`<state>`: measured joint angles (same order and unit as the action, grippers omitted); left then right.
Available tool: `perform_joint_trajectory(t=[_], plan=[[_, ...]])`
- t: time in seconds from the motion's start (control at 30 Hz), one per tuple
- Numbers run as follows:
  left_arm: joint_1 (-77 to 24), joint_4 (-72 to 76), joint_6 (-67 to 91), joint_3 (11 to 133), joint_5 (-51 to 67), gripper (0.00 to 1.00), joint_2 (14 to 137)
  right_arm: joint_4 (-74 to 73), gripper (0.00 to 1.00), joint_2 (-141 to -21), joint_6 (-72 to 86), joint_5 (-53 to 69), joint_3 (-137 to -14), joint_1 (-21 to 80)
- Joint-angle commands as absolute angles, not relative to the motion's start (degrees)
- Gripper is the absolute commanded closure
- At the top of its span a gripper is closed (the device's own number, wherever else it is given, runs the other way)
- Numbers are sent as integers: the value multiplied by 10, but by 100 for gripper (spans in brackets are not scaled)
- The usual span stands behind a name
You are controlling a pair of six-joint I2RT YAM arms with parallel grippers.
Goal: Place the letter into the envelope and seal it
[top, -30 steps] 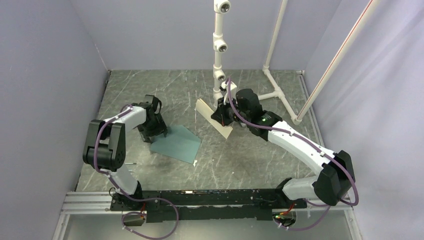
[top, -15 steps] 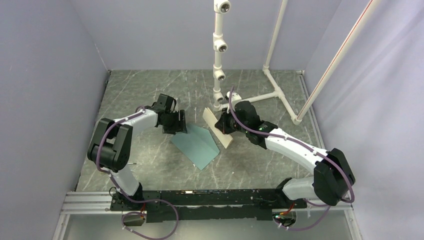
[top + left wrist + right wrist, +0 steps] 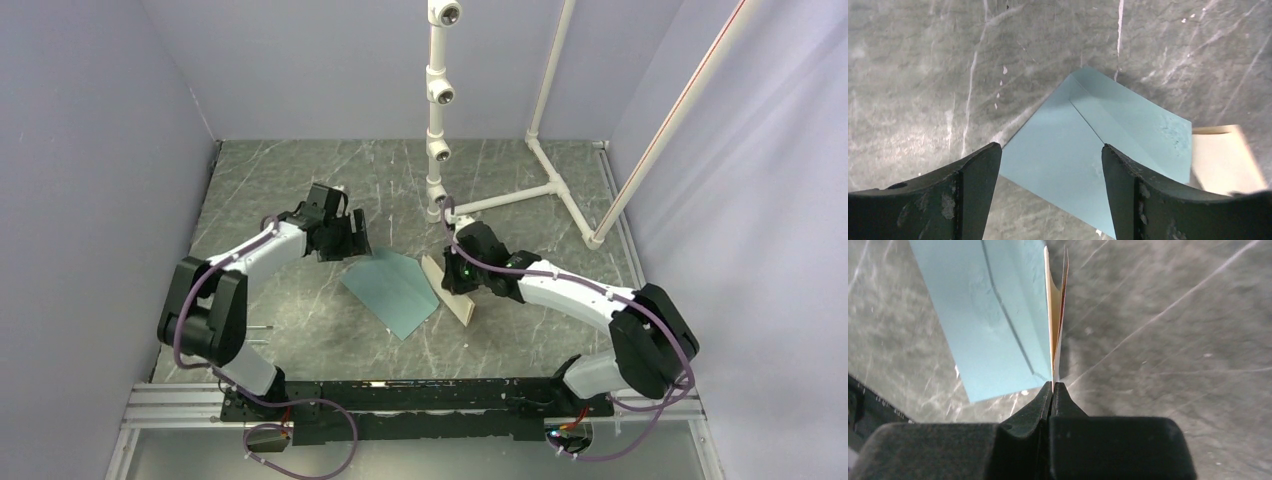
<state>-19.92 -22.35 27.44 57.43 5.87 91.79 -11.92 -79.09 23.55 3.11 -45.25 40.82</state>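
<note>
My right gripper (image 3: 452, 276) has swung nearer and lower than half a second ago, pinched tight on the letter (image 3: 463, 309), which stands on edge just at the right edge of the envelope (image 3: 392, 291). The envelope lies flat on the table (image 3: 300, 180), unmoved. My left gripper (image 3: 356, 236) hovers spread wide over its far-left corner. A white pipe stand (image 3: 437, 150) rises behind.
</note>
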Motion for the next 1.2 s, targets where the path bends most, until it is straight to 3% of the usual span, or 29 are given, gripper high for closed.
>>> perform_joint_trajectory(t=[0.0,0.2,0.47,0.6,0.77,1.03,1.17], plan=[[-201,-233,323,544,54,21,864,-149,100,-799,225,104,-455,435],[-201,-237,338,514,62,22,820,-178,100,-779,251,134,-459,448],[-201,-261,341,515,108,20,754,-255,100,-717,332,-23,-511,447],[-200,-266,366,521,168,16,698,-172,100,-656,360,-5,-519,448],[-200,-261,407,558,264,8,609,38,100,-587,445,25,-485,447],[-200,-54,535,590,409,7,527,251,100,-622,523,153,-515,447],[-200,47,612,597,412,12,530,311,100,-642,552,217,-536,447]])
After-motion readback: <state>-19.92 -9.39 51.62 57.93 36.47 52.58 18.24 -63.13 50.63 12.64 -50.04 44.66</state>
